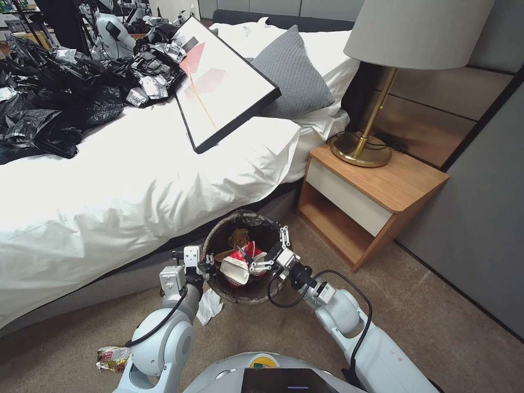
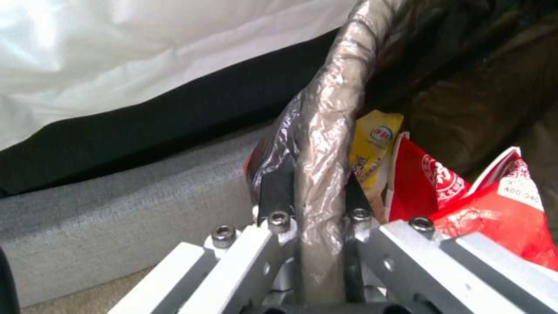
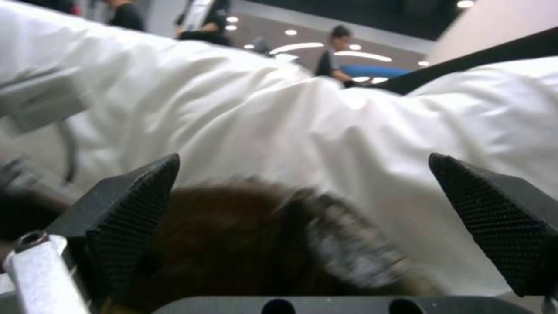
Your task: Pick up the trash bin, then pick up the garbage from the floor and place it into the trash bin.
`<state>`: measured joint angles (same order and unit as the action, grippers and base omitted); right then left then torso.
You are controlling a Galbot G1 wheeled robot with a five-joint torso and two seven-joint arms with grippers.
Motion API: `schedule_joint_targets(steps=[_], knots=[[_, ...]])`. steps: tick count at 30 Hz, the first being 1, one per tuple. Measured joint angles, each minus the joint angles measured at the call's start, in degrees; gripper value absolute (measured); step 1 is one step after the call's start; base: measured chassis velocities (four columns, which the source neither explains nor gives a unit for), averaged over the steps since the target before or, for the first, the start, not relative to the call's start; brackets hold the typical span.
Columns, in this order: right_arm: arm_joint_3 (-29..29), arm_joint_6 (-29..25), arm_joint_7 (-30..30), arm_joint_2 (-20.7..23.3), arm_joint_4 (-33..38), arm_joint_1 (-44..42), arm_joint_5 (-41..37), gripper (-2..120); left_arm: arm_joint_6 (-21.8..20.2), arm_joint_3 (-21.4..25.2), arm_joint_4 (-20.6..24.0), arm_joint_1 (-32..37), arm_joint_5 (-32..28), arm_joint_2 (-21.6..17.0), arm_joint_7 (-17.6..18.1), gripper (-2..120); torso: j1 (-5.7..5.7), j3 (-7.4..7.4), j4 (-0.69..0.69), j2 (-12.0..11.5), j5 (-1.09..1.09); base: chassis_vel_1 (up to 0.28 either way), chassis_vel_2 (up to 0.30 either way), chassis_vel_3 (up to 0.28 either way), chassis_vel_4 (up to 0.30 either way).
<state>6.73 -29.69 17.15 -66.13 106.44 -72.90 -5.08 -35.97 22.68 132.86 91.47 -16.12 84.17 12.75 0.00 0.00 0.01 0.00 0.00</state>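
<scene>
Head view has my left end effector [image 1: 206,268] clenched on the round bag-lined dark brown trash bin's [image 1: 218,242] left rim, my right end effector [image 1: 271,250] spread wide above its mouth.

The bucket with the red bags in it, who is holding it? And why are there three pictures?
A robot with two arms is holding it. The big picture comes from a camera on its head, looking down. The other two come from cameras on its wrists.

The left gripper pinches the rim of the trash bin, one finger inside and one outside; the left wrist picture shows this close up. In the bin lie a red wrapper and a yellow wrapper.

The right gripper is over the bin, open and holding nothing.

On the carpet, a white tissue and a crumpled wrapper wait near the bed.
</scene>
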Motion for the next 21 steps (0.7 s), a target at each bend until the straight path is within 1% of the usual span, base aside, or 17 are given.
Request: schedule_joint_targets(steps=[1,2,3,4,5,6,7,8,9,10,14,15,18,19,21], knots=[[0.13,0.87,-1.93,-0.15,1.13,-0.33,0.24,100,0.12,0.02,-0.07,0.06,0.07,-0.02,-0.08,0,0.00,0.00,0.00,0.00,0.00,0.000,0.000,0.000,0.000],[0.58,2.65,-5.85,-0.54,3.21,-1.05,1.30,100,0.39,0.07,-0.26,0.20,0.17,-0.08,-0.17,0,0.00,0.00,0.00,0.00,0.00,0.000,0.000,0.000,0.000],[0.58,2.65,-5.85,-0.54,3.21,-1.05,1.30,100,0.39,0.07,-0.26,0.20,0.17,-0.08,-0.17,0,0.00,0.00,0.00,0.00,0.00,0.000,0.000,0.000,0.000],[0.91,3.93,-7.76,-0.78,4.26,-1.45,1.86,100,0.48,0.09,-0.31,0.27,0.19,-0.11,-0.20,0,0.00,0.00,0.00,0.00,0.00,0.000,0.000,0.000,0.000],[1.77,7.36,-12.56,-1.36,6.70,-2.69,2.84,100,0.65,0.13,-0.39,0.47,0.20,-0.25,-0.25,0,0.00,0.00,0.01,0.00,0.00,0.000,0.000,0.000,0.000],[2.53,10.89,-17.64,-2.15,10.11,-4.39,2.92,100,0.81,0.20,-0.48,0.66,0.17,-0.53,-0.36,0,0.00,0.00,-0.03,0.00,0.00,0.000,0.000,0.000,0.000],[2.53,10.89,-17.64,-2.15,10.11,-4.39,2.92,100,0.81,0.20,-0.48,0.66,0.17,-0.53,-0.36,0,0.00,0.00,-0.03,0.00,0.00,0.000,0.000,0.000,0.000],[3.13,13.03,-20.66,-2.93,12.25,-5.73,2.45,100,1.06,0.21,-0.55,0.79,0.12,-0.72,-0.45,0,0.00,-0.01,0.00,0.00,-0.01,0.000,0.000,0.000,0.000],[4.28,15.09,-24.61,-4.60,14.37,-8.11,1.72,100,1.60,0.21,-0.72,1.17,0.10,-1.08,-0.51,0,0.00,0.00,-0.02,0.00,-0.01,0.000,0.000,0.000,0.000],[4.28,15.09,-24.61,-4.60,14.37,-8.11,1.72,100,1.60,0.21,-0.72,1.17,0.10,-1.08,-0.51,0,0.00,0.00,-0.02,0.00,-0.01,0.000,0.000,0.000,0.000],[8.18,14.10,-28.32,-8.49,14.86,-12.52,1.70,100,2.75,0.13,-0.80,2.23,0.31,-1.50,-0.24,0,0.00,-0.01,-0.02,0.00,0.00,0.000,0.000,0.000,0.000],[8.18,14.10,-28.32,-8.49,14.86,-12.52,1.70,100,2.75,0.13,-0.80,2.23,0.31,-1.50,-0.24,0,0.00,-0.01,-0.02,0.00,0.00,0.000,0.000,0.000,0.000],[11.63,9.41,-28.16,-11.18,12.67,-15.80,3.99,100,4.29,0.41,-1.06,2.90,1.44,-1.83,-0.21,0,0.00,0.00,0.00,0.00,0.00,0.000,0.000,0.000,0.000],[11.63,9.41,-28.16,-11.18,12.67,-15.80,3.99,100,4.29,0.41,-1.06,2.90,1.44,-1.83,-0.21,0,0.00,0.00,0.00,0.00,0.00,0.000,0.000,0.000,0.000],[13.32,7.96,-27.61,-12.61,12.68,-19.08,5.69,100,5.15,0.60,-1.24,3.25,2.05,-1.86,-0.24,0,0.00,0.00,-0.02,0.00,0.00,0.000,0.000,0.000,0.000]])
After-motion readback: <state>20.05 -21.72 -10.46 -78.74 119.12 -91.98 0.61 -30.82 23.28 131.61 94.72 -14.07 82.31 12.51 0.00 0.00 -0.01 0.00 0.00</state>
